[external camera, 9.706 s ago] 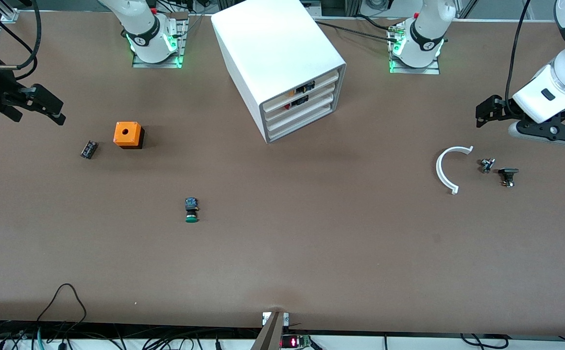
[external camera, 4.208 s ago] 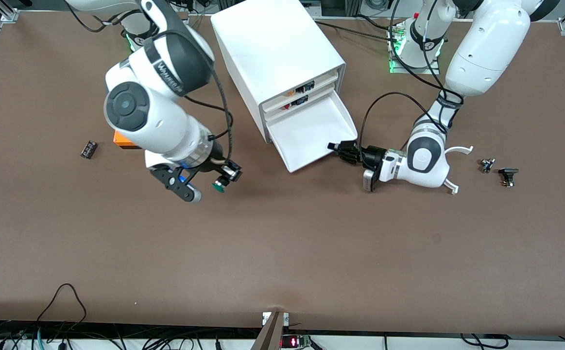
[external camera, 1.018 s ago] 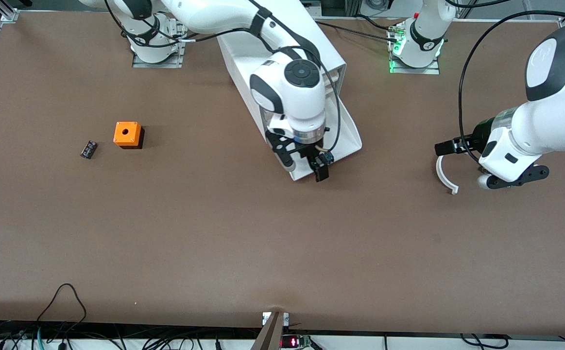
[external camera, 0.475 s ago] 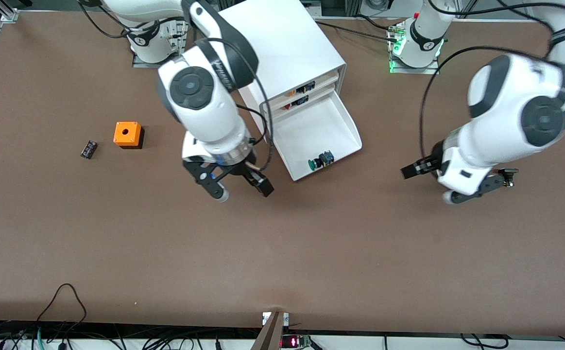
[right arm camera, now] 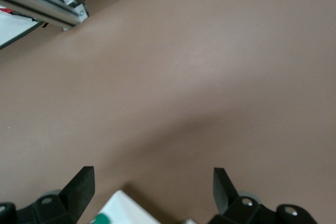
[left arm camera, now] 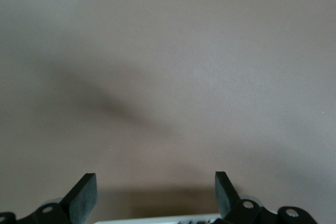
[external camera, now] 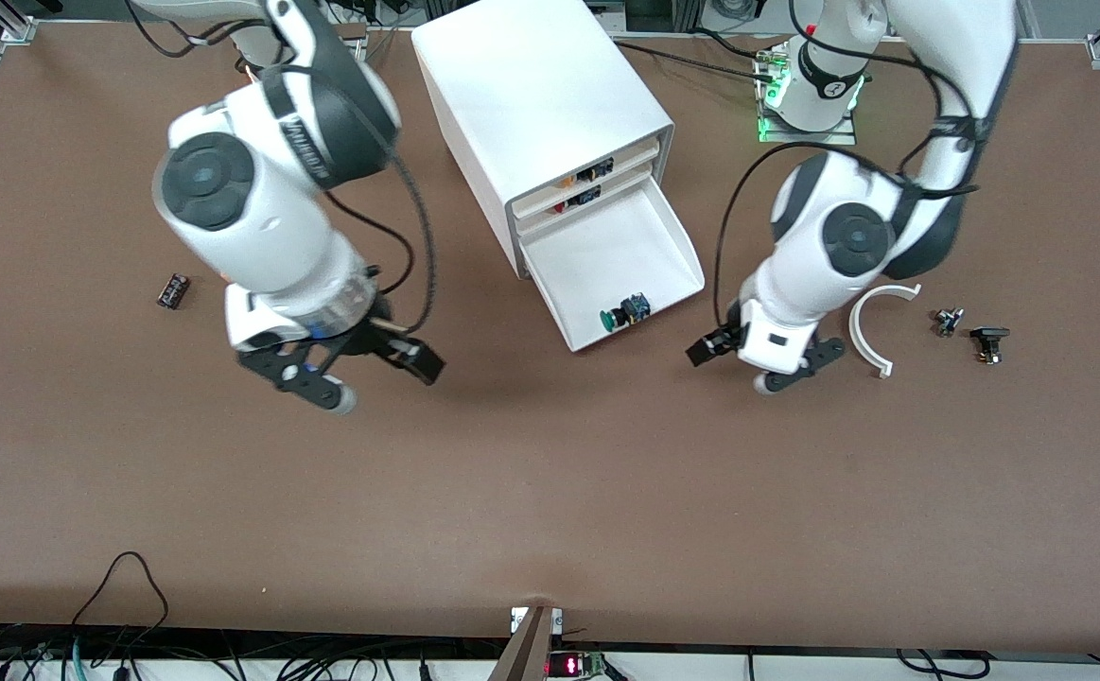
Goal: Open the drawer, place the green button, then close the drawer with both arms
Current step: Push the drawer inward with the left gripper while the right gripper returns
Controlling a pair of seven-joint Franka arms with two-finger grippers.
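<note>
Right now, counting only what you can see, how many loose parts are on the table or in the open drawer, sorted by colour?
Green-capped: 1, the button in the open drawer
White: 1, the curved strip
Dark: 3, the flat black rectangular part, the small greyish part, the small black part
Total: 5

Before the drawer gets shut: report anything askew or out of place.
Nothing stands out. The button lies on its side in the open drawer, near its front edge. The cabinet sits at an angle on the table. Both grippers, left and right, are open and empty.
</note>
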